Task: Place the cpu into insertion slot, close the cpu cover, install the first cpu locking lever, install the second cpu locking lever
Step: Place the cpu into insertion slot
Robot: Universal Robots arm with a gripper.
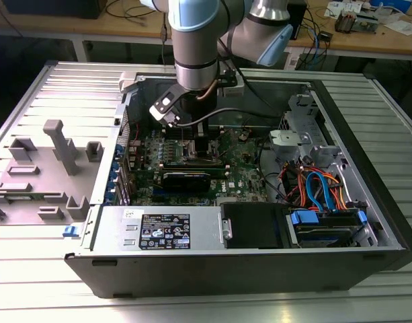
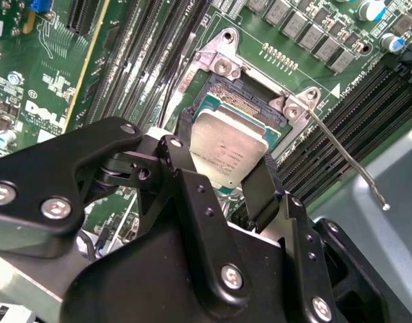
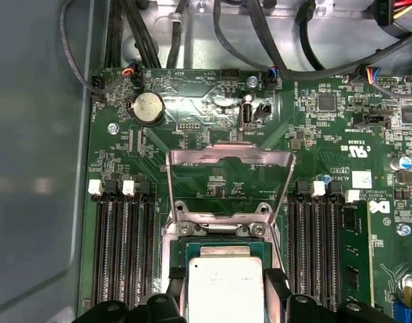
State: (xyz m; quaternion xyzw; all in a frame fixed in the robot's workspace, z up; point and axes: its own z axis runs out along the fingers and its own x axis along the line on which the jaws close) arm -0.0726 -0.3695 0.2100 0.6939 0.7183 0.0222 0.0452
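In both wrist views the cpu (image 2: 227,149) (image 3: 224,291), a small square chip with a silver-grey top, sits between two black fingers (image 2: 184,145), one against each of two opposite edges. My gripper (image 2: 226,161) (image 3: 226,288) is shut on it. The chip hovers at the insertion slot (image 2: 240,94), partly over it, and the slot's dark contact field shows beyond the chip's edge. The cpu cover (image 3: 226,156) stands raised on its hinge behind the slot. One thin locking lever (image 2: 341,153) is swung out, away from the socket. In the exterior view my gripper (image 1: 200,145) reaches down into the open computer case.
Long black memory slots (image 3: 121,249) flank the socket on both sides. A black graphics card (image 1: 185,178) lies nearer the power supply (image 1: 158,229). Coloured cables (image 1: 320,188) fill the case at the exterior view's right. A grey fixture (image 1: 58,145) stands outside the case at its left.
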